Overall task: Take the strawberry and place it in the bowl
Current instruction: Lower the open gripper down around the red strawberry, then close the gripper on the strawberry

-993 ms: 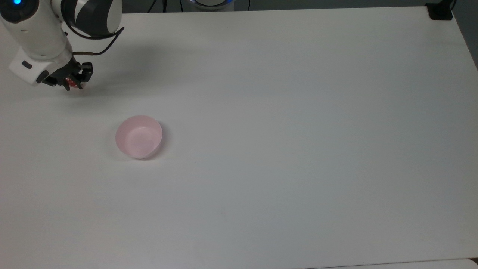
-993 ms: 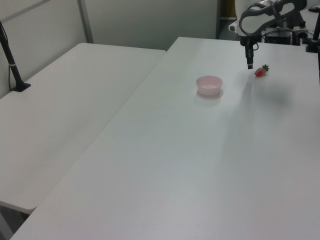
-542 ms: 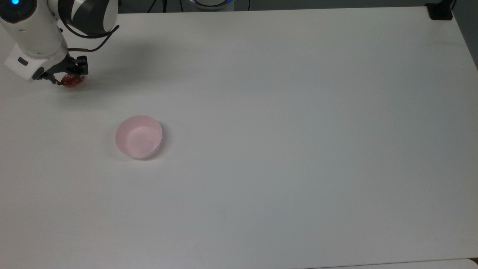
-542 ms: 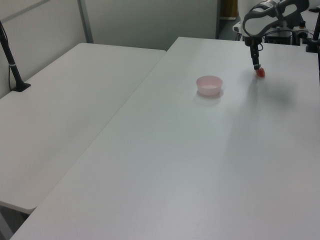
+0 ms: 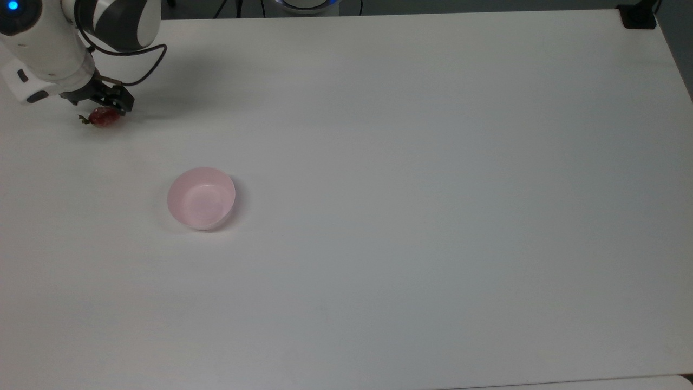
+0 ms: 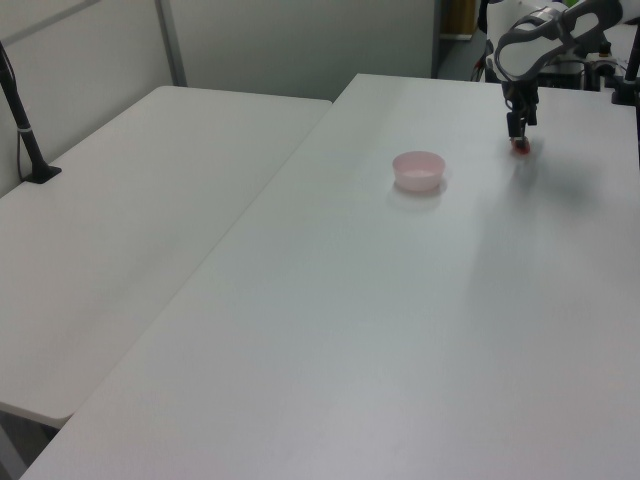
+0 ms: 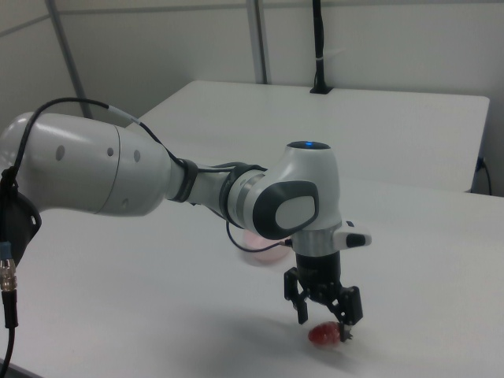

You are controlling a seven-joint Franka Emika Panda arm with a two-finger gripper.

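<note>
A: Start with the top view. Where is the strawberry (image 5: 103, 117)?

B: Upper left of the frame, lying on the white counter (image 5: 411, 179). Its long axis runs left to right across the frame, the green cap pointing to the left edge and the red tip to the right. The hand (image 5: 103, 104) sits just above it in the frame, at the end of the white arm (image 5: 51, 46) in the top left corner. The bowl (image 5: 201, 198) stands upright lower down, left of centre, well apart from the berry, with nothing in it.

A: And the left view?

B: The strawberry (image 6: 520, 149) is a small red spot in the upper right of the frame, directly under the hand (image 6: 516, 133), which points straight down. The bowl (image 6: 418, 170) is to its left, nearer the middle of the frame. Which way the berry points I cannot tell here.

A: The right view?

B: At the bottom centre, the hand (image 7: 323, 313) hangs with its two fingers spread apart, straddling the strawberry (image 7: 324, 335), which lies on the counter between the tips, not yet gripped. The bowl (image 7: 264, 250) is partly hidden behind the arm, mid frame.
</note>
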